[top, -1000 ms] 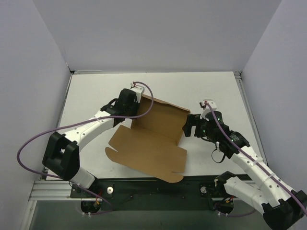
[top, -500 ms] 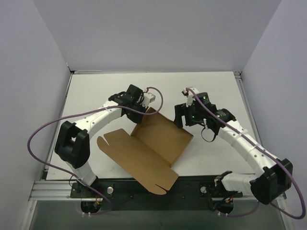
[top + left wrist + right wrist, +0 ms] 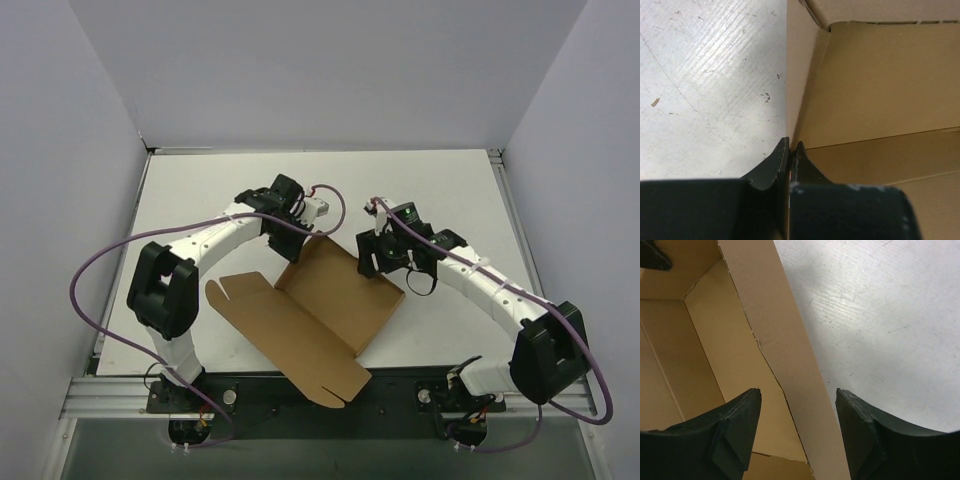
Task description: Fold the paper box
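Paper box (image 3: pixel 318 318), brown cardboard, partly erected, lying at the middle of the white table (image 3: pixel 200 190) between the two arms. Its two large panels meet at a crease that runs from far left to near right. The base panel (image 3: pixel 342 295) lies on the far side of that crease, and the lid panel (image 3: pixel 280 340) lies flat and open on the near side, towards the arm bases.

Both grippers stand at the far end of the base panel, about equally near it, the left one at the left side wall, the right one midway along the far wall. The left gripper (image 3: pixel 791 147) has its jaws pressed together on the thin edge of an upright wall (image 3: pixel 799 85), which runs straight away from the fingers with bare table to one side and the box interior to the other. The right gripper (image 3: pixel 797 405) has its jaws spread astride the adjoining raised wall (image 3: pixel 785 355). One finger (image 3: pixel 735 430) hangs over the interior and the other over the table. The wall's long axis runs away from the jaws, across their closing direction. Whether the outer finger touches it cannot be told.

Judged from this, the coming move turns on the right jaws closing squarely on that wall. The tray formed so far holds nothing in the parts visible.
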`<state>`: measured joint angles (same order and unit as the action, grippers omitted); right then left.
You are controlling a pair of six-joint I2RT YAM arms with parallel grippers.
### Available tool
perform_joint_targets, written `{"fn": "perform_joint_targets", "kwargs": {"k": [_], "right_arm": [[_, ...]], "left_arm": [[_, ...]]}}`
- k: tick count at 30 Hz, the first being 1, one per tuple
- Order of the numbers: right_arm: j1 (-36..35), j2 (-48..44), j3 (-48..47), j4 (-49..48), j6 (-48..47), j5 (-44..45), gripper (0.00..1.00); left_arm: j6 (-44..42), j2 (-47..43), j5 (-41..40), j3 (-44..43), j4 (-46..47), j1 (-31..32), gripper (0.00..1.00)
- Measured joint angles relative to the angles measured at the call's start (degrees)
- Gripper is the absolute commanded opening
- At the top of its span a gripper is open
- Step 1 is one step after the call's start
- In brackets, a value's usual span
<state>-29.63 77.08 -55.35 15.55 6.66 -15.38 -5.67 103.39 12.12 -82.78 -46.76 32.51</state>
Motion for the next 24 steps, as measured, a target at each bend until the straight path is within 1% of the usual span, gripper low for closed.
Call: {"fn": "perform_joint_targets", "kwargs": {"k": [1,2,3,4,5,6,7,8,10,11,13,15,17,19,21,22,24], "right_arm": [[0.0,0.1,0.5,-0.6,-0.1,0.0,0.45],[0.0,0.4,1.0,-1.1,-0.3,0.0,0.34],[0.0,0.8,1.5,-1.7,-0.4,0.0,0.3],[0.0,1.2,1.8,-2.1,-0.5,0.1,0.28],[0.0,1.7,2.2,-2.6,-0.3,0.2,0.25],[0.0,2.1,2.6,-3.0,0.0,0.4,0.22],[0.1,2.4,3.0,-3.5,0.2,0.5,0.2],[0.3,2.6,3.4,-4.0,0.6,0.5,0.13],[0.7,2.9,4.0,-4.4,1.4,0.9,0.09],[1.1,3.1,4.3,-4.7,2.0,1.0,0.04],[2.1,3.3,5.4,-5.6,3.7,1.2,0.02],[3.4,3.3,7.0,-6.7,6.2,1.8,0.01],[5.0,3.3,8.8,-8.2,8.6,2.4,0.01],[6.8,2.7,11.0,-10.1,11.1,3.0,0.01],[8.0,1.7,13.8,-12.0,13.6,4.1,0.01],[8.3,1.3,14.9,-12.8,14.8,4.5,0.01],[8.5,0.8,16.8,-14.7,18.0,6.0,0.01]], "left_arm": [[0.0,0.1,0.1,-0.2,-0.1,0.0,0.0],[0.0,0.1,0.2,-0.5,-0.2,0.0,0.04],[0.0,0.2,0.2,-0.6,-0.2,0.0,0.11],[0.0,0.2,0.3,-0.8,-0.1,0.0,0.22],[0.1,0.2,0.4,-0.9,-0.2,0.0,0.38],[0.3,0.2,0.4,-1.0,-0.2,0.0,0.46],[0.2,0.2,0.6,-1.0,-0.1,0.0,0.5],[0.6,0.2,0.7,-1.2,0.0,0.0,0.6],[1.0,0.2,0.8,-2.5,0.0,-0.1,0.7],[1.5,0.2,0.8,-3.9,-0.3,-0.3,0.78],[2.2,0.9,1.0,-8.9,-0.6,-0.8,0.84],[2.9,2.2,1.0,-16.3,-1.1,-1.6,0.87],[3.6,4.0,0.9,-25.1,-1.2,-2.4,0.89],[4.5,6.4,0.1,-36.5,-1.0,-3.1,0.89],[5.5,7.1,-1.1,-43.9,0.1,-3.7,0.89],[5.9,7.0,-1.8,-46.4,0.5,-3.9,0.89],[6.6,5.8,-3.1,-48.5,2.2,-4.4,0.89]]}}
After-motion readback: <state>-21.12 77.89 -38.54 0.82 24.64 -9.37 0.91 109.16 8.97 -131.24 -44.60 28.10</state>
